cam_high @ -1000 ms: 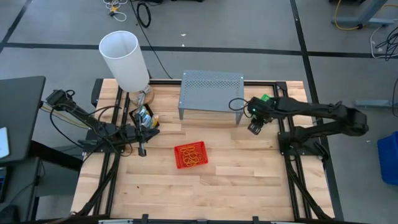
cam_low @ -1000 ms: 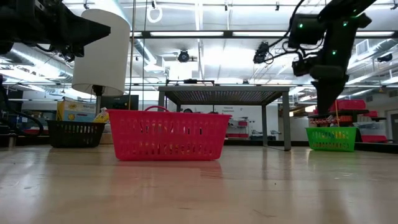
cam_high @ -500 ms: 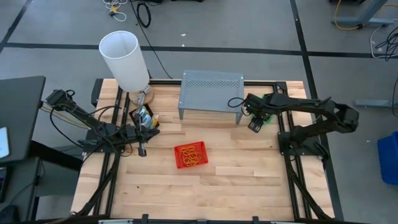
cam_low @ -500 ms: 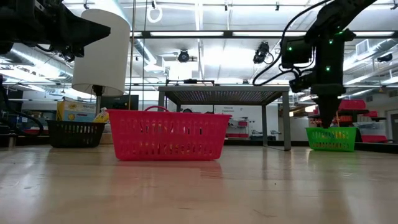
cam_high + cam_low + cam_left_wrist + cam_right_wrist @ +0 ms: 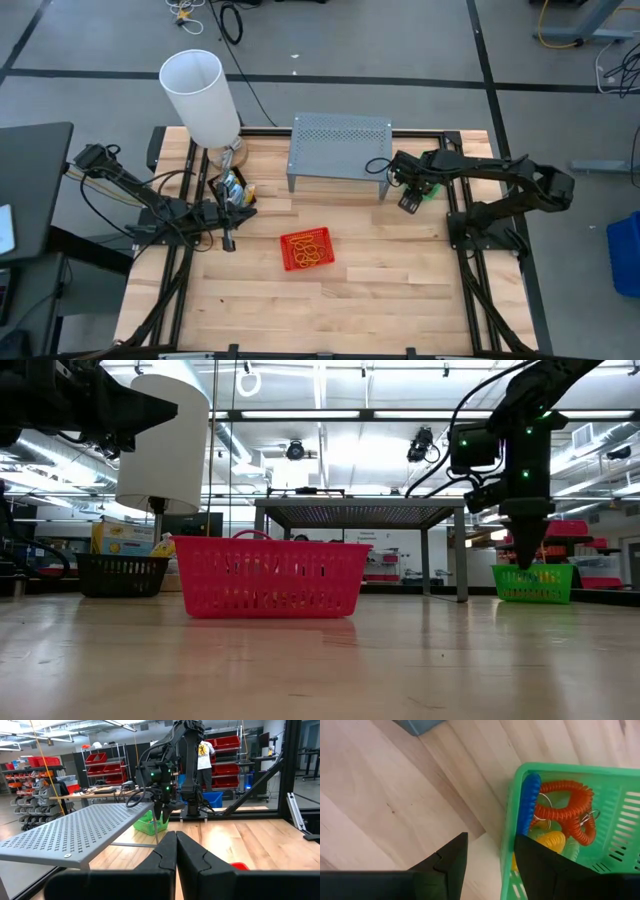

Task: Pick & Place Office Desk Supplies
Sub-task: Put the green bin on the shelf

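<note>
Above the near rim of the green mesh tray (image 5: 580, 815), the right gripper (image 5: 490, 855) is hanging with its fingers spread and empty, one finger over bare wood and the other over the tray's edge. Over the last second it has been edging a little sideways by the tray and dropping lower, and in the final half second it is barely shifting, so it is probably settling for a reach. Inside the tray, coiled bands are lying in a heap: an orange coil (image 5: 570, 810), a blue one (image 5: 530, 802) against the rim, a yellow one (image 5: 552, 842) beneath. Beside the tray the grey perforated stand (image 5: 340, 150) is standing, and farther out the red mesh tray (image 5: 307, 250) is sitting mid-table with orange bands in it (likely where the coils are meant to go). Across the table the left gripper (image 5: 176, 852) is waiting pressed together, holding nothing, beside the black box (image 5: 232, 190), unmoved throughout.
</note>
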